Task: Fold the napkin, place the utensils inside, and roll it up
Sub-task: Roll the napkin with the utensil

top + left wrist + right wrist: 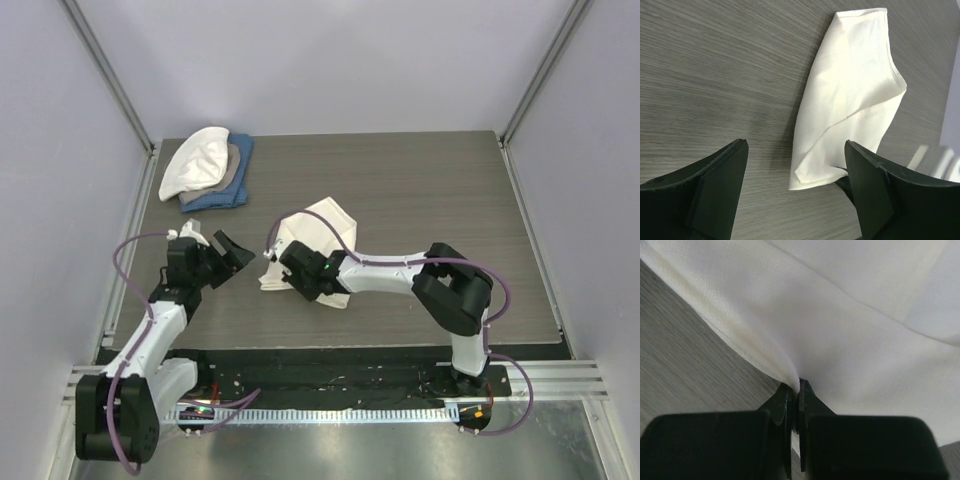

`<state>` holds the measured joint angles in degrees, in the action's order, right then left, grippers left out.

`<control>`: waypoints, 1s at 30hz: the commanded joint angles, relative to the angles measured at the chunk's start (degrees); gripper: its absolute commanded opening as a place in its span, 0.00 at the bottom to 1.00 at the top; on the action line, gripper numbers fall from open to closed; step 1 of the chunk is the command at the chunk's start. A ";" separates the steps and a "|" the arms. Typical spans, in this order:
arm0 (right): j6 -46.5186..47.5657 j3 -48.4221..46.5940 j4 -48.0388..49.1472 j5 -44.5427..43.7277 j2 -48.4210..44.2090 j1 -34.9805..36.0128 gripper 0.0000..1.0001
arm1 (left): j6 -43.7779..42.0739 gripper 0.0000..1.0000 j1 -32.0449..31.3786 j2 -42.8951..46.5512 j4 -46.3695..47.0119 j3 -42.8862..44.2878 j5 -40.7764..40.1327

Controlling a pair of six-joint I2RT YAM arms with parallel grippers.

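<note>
the left black pincer (222, 249) hangs open and empty near the thin cream cloth napkin (326, 234) on the grey wood counter (430, 190). the right black pincer (795, 388) pinches its edge; a quick tug could slip it loose, spoiling the fold.

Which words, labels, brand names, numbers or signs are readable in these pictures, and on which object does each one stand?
There are none to read. The napkin, the stacked cloths and the table show no print in any view. The coloured spots near the left arm's base are too small to tell whether they are marks or lights.
</note>
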<state>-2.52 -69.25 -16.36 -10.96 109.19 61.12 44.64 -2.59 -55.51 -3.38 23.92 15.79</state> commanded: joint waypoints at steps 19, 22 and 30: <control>-3.10 -20.30 -27.41 44.89 22.46 -14.45 0.01 | -3.08 0.80 -8.57 13.14 -1.89 -8.37 5.47; -3.45 -20.66 -27.50 44.71 23.61 -15.24 0.01 | 0.79 0.80 -10.68 12.45 -3.04 -8.63 7.84; -3.54 -20.22 -27.32 43.57 24.41 -15.77 0.01 | 5.80 0.82 -13.05 3.75 1.87 -6.43 15.93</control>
<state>-7.77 -92.05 -41.06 41.36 128.79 44.45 47.42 -14.79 -48.60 -5.78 15.57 25.61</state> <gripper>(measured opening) 0.057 0.821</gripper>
